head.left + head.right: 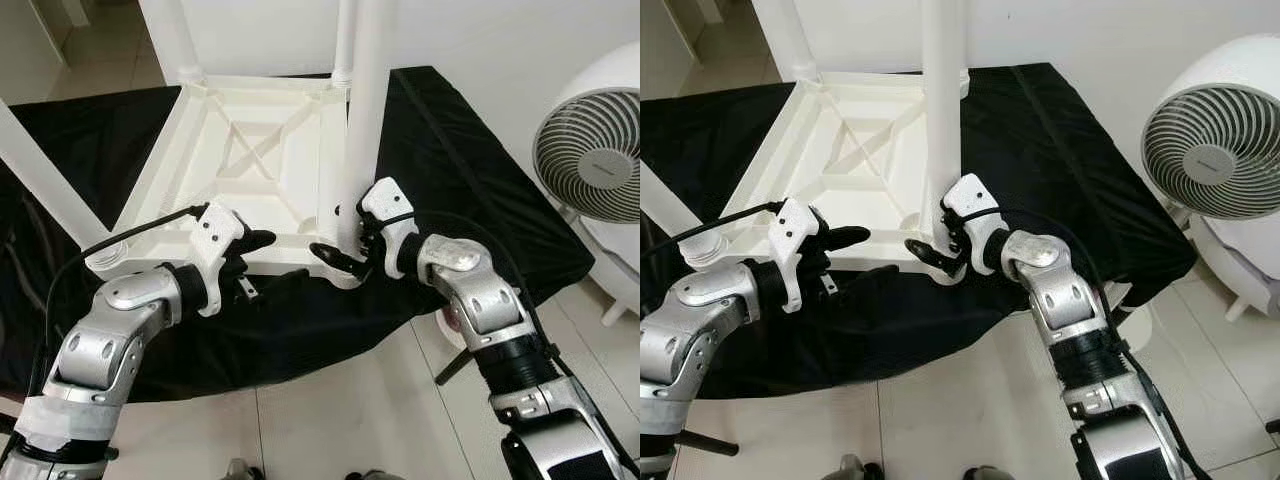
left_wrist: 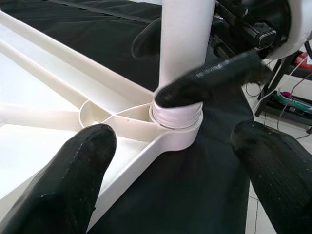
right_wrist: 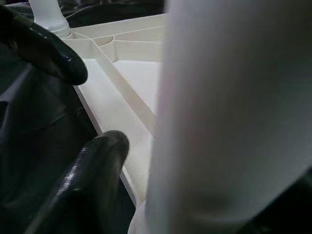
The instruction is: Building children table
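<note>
- Your white table top (image 1: 250,160) lies upside down on a black cloth (image 1: 470,180), ribbed underside facing up.
- A near leg (image 1: 362,120) stands upright in the corner socket (image 2: 176,131) at about 5 o'clock of the top; threaded collar visible where it meets the socket.
- Your right gripper (image 1: 340,252) is at the base of that leg. One black finger (image 2: 209,78) crosses the front of the leg just above the collar, another shows behind it. So the leg sits between the jaws; whether they actually clamp it, can't tell.
- Your left gripper (image 1: 252,262) is at 9 o'clock of the same corner, at the near edge of the top. Jaws wide, nothing in them; in the left wrist view the socket and leg sit ahead, between the two fingertips (image 2: 73,180) but clear of them.
- Other legs (image 1: 175,40) stand at the far corners, another at the left corner.
- White fan (image 1: 590,150) at 2 o'clock, off the cloth, on the tiled floor (image 1: 340,420).
</note>
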### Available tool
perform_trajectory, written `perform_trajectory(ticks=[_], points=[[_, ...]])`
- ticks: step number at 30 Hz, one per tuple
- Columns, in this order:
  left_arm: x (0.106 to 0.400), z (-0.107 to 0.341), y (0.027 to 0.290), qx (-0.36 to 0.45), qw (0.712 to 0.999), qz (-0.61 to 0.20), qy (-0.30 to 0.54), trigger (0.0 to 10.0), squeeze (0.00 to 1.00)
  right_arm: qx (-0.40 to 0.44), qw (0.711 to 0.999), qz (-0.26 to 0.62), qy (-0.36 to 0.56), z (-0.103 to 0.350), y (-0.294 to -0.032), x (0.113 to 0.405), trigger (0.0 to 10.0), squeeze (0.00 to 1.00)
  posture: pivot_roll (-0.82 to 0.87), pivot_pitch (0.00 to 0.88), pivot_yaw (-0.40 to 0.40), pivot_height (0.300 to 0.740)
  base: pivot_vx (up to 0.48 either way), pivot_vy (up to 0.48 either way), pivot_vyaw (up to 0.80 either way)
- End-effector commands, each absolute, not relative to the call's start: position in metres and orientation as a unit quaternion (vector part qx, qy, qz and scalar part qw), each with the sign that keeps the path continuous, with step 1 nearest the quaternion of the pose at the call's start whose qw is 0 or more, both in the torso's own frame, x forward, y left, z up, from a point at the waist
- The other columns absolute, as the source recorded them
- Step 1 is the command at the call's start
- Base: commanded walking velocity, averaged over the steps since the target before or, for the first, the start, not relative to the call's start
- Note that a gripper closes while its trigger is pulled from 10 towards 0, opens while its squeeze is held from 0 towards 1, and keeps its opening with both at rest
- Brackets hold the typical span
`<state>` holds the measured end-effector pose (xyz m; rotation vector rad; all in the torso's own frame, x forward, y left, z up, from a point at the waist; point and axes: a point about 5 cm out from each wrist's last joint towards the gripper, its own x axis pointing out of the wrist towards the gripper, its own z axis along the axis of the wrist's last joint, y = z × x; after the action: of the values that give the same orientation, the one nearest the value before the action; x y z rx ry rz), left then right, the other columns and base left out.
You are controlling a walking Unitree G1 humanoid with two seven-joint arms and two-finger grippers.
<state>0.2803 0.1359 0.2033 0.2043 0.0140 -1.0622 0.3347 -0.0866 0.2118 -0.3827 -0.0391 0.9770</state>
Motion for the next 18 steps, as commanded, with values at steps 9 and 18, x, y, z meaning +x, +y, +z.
perform_trajectory(ticks=[9,18], points=[[0.279,0.203,0.14,0.102,0.87,-0.482,0.007,10.0,0.0,-0.133,0.927,0.351,0.03,0.19,-0.083,0.341,0.0,0.0,-0.04,0.097,0.033,0.74,0.0,0.0,0.0],[0.279,0.202,0.14,0.101,0.87,-0.482,0.008,10.0,0.0,-0.046,0.998,0.0,0.035,0.179,-0.101,0.333,0.0,0.0,-0.04,0.101,0.033,0.74,0.0,0.0,0.0]])
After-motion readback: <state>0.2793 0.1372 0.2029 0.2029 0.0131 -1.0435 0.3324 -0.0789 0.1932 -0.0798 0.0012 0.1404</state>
